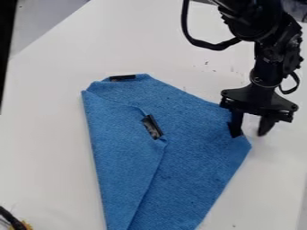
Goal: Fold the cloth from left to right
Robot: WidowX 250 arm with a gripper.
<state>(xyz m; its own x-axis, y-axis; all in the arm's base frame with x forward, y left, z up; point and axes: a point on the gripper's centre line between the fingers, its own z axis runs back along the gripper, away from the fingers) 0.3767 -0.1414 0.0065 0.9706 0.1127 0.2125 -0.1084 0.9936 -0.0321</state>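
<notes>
White tbl (48, 143) bears blue cloth (189, 157), mostly view-L of gripper (249, 134), whose fingers are spread, nothing held AFAICT.

Cloth (186, 179) cut off at bottom

No readable text, labels, brands, numbers or signs.

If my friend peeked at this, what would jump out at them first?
Probably the big blue cloth in the middle, with a flap folded over on the picture's left. Next, the black gripper at the cloth's right-hand corner, dark against the white table. Then maybe the small black patch near the flap's edge.
</notes>
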